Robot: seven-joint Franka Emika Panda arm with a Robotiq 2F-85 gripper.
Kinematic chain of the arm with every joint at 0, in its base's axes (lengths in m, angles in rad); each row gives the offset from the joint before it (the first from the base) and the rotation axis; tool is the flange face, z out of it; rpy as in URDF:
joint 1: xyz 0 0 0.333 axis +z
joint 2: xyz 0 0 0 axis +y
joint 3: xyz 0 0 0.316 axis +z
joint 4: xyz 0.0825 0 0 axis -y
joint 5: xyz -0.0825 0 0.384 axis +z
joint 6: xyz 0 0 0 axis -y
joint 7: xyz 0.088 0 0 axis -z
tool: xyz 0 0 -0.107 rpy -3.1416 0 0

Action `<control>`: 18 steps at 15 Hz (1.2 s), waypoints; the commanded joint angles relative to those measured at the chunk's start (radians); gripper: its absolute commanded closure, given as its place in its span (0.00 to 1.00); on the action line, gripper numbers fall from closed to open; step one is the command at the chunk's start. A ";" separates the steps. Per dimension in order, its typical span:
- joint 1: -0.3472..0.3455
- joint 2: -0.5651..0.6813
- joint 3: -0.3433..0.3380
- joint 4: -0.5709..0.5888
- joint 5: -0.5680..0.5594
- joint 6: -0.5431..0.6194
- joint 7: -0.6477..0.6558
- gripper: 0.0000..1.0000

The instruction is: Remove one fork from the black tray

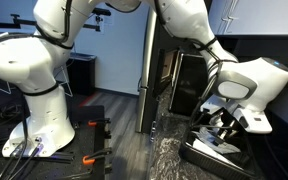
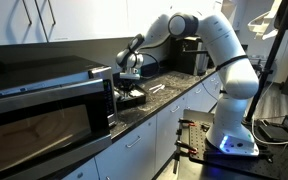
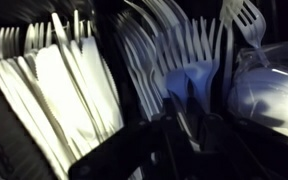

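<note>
The gripper (image 1: 220, 132) hung right over the tray (image 1: 208, 160). White forks (image 3: 184, 62) lay just below its tips. It was mostly closed.

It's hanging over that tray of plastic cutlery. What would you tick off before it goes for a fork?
1. Fingers over the black tray: ok, both exterior views show them just above it.
2. Forks ahead of the wrist camera: ok, a packed white bunch fills the middle of the view.
3. Aimed at forks, not the knives in the next compartment: ok, the knives lie off to one side.
4. One fork singled out: cannot tell, the tines overlap and blur.
5. Fingers open wide: no, they are mostly closed.
6. Nothing held yet: cannot tell.
</note>
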 commanded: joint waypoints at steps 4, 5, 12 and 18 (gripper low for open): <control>-0.006 0.039 0.002 0.053 -0.015 -0.047 -0.015 0.78; -0.005 0.043 0.002 0.058 -0.016 -0.050 -0.015 0.77; -0.006 0.067 0.005 0.090 -0.026 -0.069 -0.017 0.65; -0.005 0.089 0.004 0.120 -0.035 -0.090 -0.016 0.88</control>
